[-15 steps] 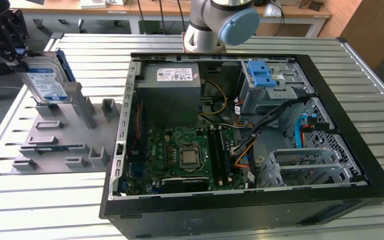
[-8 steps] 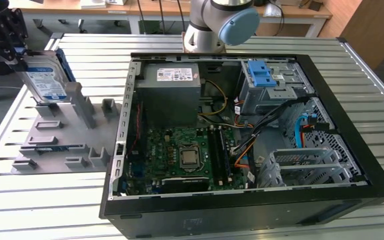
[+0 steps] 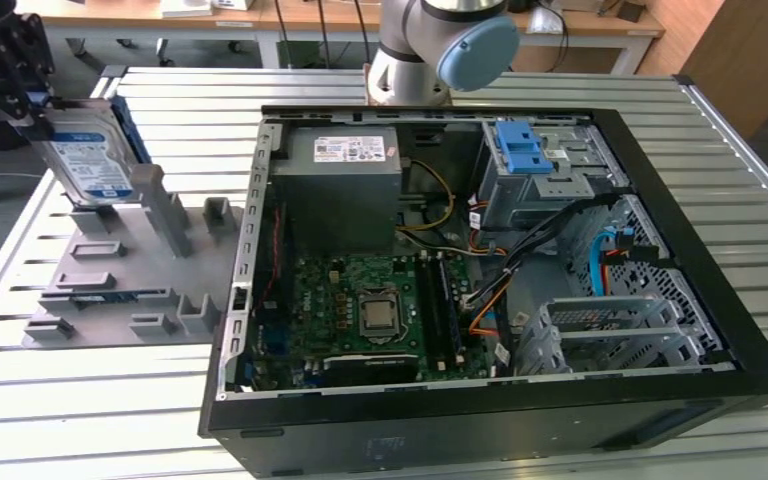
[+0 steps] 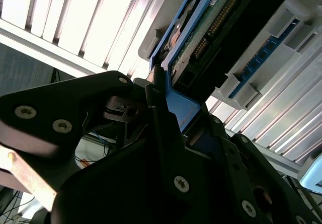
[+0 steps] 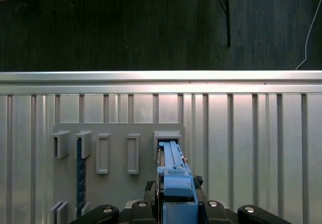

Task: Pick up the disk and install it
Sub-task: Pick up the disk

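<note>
At the exterior view's left, over the grey fixture block [image 3: 131, 285]: report tool state. (desk)

I read the tool [image 3: 27, 95] as closed on the disk [image 3: 91, 165]. In the second wrist view its black fingers [image 4: 161, 133] clamp the blue plastic carrier [image 4: 176, 105] at one end. (operator)

Disk attitude? (desk)

Upright, long axis vertical, hanging below the tool, labelled face toward the exterior camera. Its lower end sits at the block's slot; I cannot tell whether it is clear of it. (operator)

Relation to the bay? (desk)

The metal drive cage [image 3: 544, 170] with the blue latch lies well apart, toward the exterior view's right, inside the open computer case [image 3: 491, 425] and beyond its side wall. I judge that direction, taken with the disk's vertical axis, to be the controlling relation. (operator)

Materials? (desk)

Disk: flat, rigid silver metal, white-and-blue label, smooth plastic frame. Block: matte grey moulded plastic with upright slotted holders. Surface [image 3: 91, 420]: ribbed aluminium slats. (operator)
</note>
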Controlling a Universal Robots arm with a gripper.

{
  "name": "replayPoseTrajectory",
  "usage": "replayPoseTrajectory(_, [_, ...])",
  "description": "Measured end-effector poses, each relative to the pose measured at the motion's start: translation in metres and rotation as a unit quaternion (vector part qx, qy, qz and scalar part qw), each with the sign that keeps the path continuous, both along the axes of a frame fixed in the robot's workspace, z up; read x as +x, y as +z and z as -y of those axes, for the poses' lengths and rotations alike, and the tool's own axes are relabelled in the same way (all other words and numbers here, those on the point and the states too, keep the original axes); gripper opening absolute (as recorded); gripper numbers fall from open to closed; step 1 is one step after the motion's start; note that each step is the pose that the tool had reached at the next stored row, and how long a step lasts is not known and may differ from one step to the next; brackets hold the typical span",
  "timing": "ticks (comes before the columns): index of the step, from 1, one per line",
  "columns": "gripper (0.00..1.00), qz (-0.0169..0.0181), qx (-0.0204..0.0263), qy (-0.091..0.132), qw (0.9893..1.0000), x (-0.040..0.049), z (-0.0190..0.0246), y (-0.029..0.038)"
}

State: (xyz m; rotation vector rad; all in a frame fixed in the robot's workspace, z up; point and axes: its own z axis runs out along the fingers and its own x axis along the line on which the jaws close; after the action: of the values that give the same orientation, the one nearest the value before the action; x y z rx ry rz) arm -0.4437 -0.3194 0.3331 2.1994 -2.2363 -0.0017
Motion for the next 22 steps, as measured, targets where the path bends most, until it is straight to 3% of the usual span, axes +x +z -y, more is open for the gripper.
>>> replayPoseTrajectory(22, [0.36, 0.0, 0.0, 0.0, 1.0, 0.0, 0.0, 0.0077])
